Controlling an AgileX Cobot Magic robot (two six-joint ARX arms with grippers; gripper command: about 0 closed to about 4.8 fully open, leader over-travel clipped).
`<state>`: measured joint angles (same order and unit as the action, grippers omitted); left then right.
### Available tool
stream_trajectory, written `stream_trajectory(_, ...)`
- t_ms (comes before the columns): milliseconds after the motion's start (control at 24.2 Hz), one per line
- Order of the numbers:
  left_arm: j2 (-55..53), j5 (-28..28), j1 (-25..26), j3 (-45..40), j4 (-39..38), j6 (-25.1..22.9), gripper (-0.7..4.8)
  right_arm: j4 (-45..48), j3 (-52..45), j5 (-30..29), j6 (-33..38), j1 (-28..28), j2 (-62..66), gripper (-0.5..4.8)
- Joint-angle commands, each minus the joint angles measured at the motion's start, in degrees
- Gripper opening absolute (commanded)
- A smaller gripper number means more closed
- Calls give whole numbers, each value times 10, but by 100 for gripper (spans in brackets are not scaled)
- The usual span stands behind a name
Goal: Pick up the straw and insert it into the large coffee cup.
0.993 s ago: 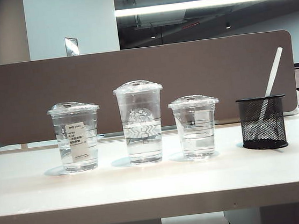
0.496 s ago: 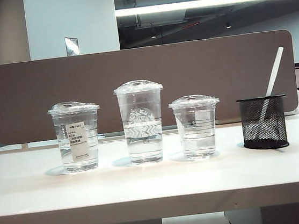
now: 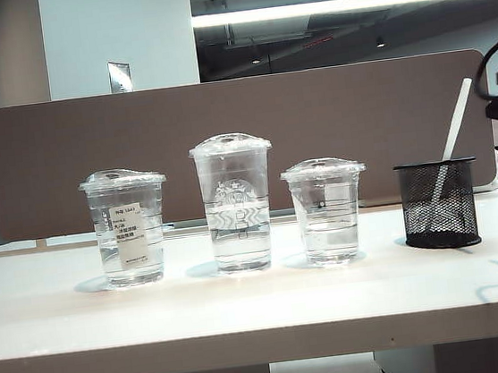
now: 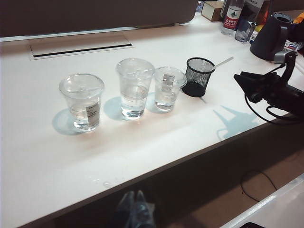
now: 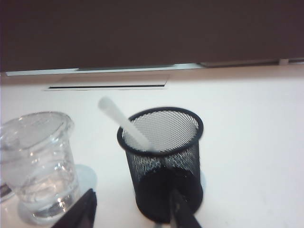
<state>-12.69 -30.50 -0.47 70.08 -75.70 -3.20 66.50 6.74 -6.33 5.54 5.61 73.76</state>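
Note:
The white straw (image 3: 455, 127) leans in a black mesh holder (image 3: 438, 204) at the right of the table. The large coffee cup (image 3: 235, 201), clear with a domed lid, stands in the middle of a row of three cups. My right gripper (image 5: 134, 213) is open and empty, hovering just in front of the holder (image 5: 161, 161) with the straw (image 5: 124, 124) rising beyond it. In the left wrist view it (image 4: 243, 81) hangs to the side of the holder (image 4: 198, 76). My left gripper (image 4: 134, 202) is shut, well above the table's height, far from the large cup (image 4: 134, 88).
A labelled clear cup (image 3: 128, 227) stands left of the large cup and a shorter clear cup (image 3: 326, 209) right of it, close to the holder. A brown partition (image 3: 235, 143) runs behind the table. Bottles and a dark kettle (image 4: 268, 35) sit at the far corner.
My right arm has come into the exterior view at the right edge, above and beside the holder, and its shadow now falls on the table. Cups, holder and straw have not moved.

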Motion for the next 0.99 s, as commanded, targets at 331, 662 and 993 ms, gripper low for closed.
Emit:
stream_trajectory(331, -1, -2, 0, 2, 5, -2, -4, 58, 102, -28, 0, 1, 133, 244)
stream_trajectory(662, -1, -2, 0, 2, 5, -2, -4, 57, 149, -28, 0, 1, 191, 101)
stream_trajectory(993, -1, -2, 0, 2, 6, -2, -4, 58, 166, -28, -1, 1, 193, 80)
